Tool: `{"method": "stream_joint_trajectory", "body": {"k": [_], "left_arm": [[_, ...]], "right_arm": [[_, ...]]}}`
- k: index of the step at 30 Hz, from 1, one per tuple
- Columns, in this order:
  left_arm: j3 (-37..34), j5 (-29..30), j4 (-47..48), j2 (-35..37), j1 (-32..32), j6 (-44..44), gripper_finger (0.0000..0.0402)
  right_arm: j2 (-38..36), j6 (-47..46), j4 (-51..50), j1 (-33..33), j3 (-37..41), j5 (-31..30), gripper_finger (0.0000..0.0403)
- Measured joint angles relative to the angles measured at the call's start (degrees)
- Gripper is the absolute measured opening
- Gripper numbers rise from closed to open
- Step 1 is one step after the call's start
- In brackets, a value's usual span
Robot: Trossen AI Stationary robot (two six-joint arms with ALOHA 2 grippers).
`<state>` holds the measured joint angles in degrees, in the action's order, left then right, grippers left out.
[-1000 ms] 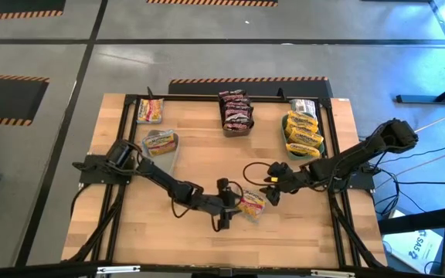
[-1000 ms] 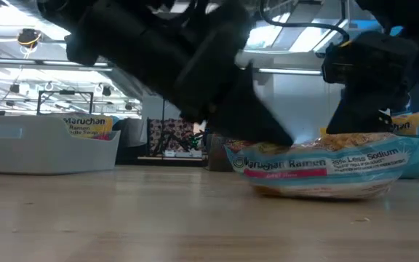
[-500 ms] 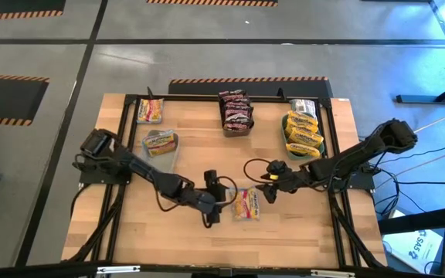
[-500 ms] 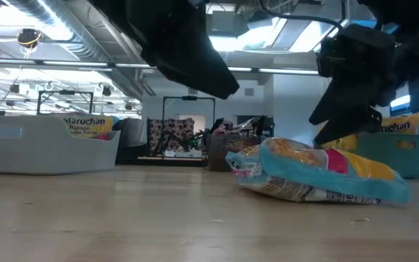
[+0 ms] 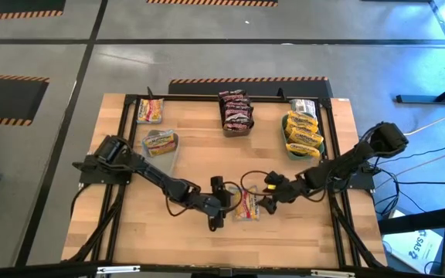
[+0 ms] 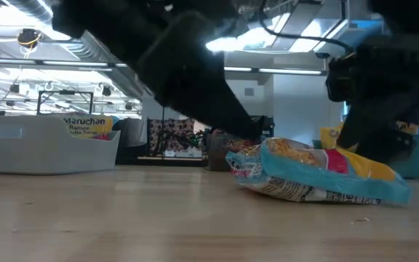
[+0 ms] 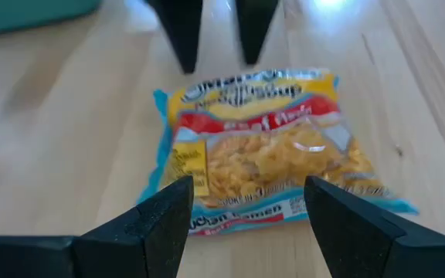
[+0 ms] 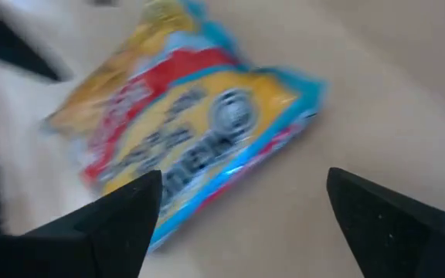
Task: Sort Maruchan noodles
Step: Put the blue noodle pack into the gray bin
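A flat, glossy plastic ramen packet with yellow, red and light-blue print (image 5: 246, 204) lies loose on the pale wooden worktop (image 5: 207, 170), toward the near edge and roughly mid-width. In the low view the same packet (image 6: 315, 173) rests on the wood with 1 end raised a little. In the left wrist view the packet (image 7: 265, 158) lies flat with its printed face up.

The left gripper (image 5: 216, 207) sits just beside the packet on its left side. Its 2 dark fingers (image 7: 168, 220) are spread apart and frame the packet's near edge without closing on it, so they hold nothing. The right gripper (image 5: 264, 202) sits just beside the packet on its right side. Its fingers (image 8: 118, 220) stand wide apart with the packet (image 8: 184, 127) lying between and beyond them, and they hold nothing either.

Farther back on the worktop, a clear grey plastic bin (image 5: 161, 147) on the left holds a yellow-and-red packet. Another similar packet (image 5: 150, 111) lies near the far left corner. At the far middle, a stack of dark red-orange packets (image 5: 236, 111) stands in a row. On the far right, a dark green dish (image 5: 316, 147) carries several yellow packets (image 5: 302, 130), with a silver-white packet (image 5: 303, 106) just behind it.
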<state>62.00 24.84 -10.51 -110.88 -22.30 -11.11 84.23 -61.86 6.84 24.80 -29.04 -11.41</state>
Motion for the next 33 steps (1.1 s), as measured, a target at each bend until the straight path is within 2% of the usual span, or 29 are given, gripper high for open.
{"method": "stream_joint_trajectory", "body": {"k": [10,15,24,33], "left_arm": [[0.0,-2.45,-0.17,-4.25,1.08,-2.87,0.0243],[0.0,-1.91,2.24,-4.25,1.08,-4.68,0.0243],[-1.18,-2.0,2.58,-4.24,1.09,-6.58,0.0243],[-1.18,-1.89,11.22,3.32,-0.91,-4.31,0.0243]], "right_arm": [[0.2,-2.17,1.14,2.99,-0.02,0.47,0.0353],[0.2,-2.84,1.79,3.02,-0.02,4.52,0.0353],[1.51,-8.57,2.92,4.82,-0.01,3.34,0.0353],[-0.61,-16.72,1.82,12.15,-0.02,1.44,0.0353]]}}
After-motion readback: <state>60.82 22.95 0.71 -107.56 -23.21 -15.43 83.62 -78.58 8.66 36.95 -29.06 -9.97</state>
